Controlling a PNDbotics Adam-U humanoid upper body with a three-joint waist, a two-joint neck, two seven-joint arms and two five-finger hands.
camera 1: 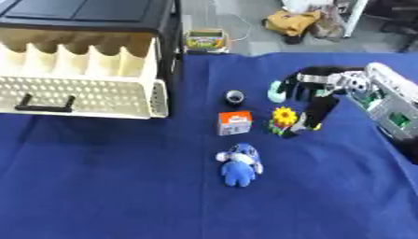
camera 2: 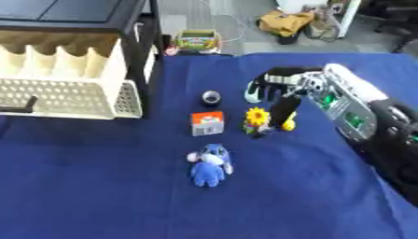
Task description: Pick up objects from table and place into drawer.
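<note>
An open cream drawer (camera 1: 81,95) sticks out of a black cabinet (camera 1: 90,16) at the far left. On the blue cloth lie a blue plush toy (camera 1: 239,166), a small orange and white box (camera 1: 234,123), a sunflower toy (camera 1: 283,119) and a small black round thing (camera 1: 234,97). A mint-coloured object (camera 1: 277,92) sits under the fingertips of my right hand (camera 1: 320,83), which comes in from the right. The hand is open, its fingers reaching left over the mint object and its thumb (camera 2: 283,111) pointing down beside the sunflower. A small yellow thing (camera 2: 288,125) shows by the thumb tip. No left hand shows.
The drawer's black handle (camera 1: 45,103) faces me. A colourful box (camera 1: 205,39) stands just beyond the table's far edge, with a yellow bag (camera 1: 292,21) on the floor behind. Bare blue cloth (camera 1: 106,186) covers the near half of the table.
</note>
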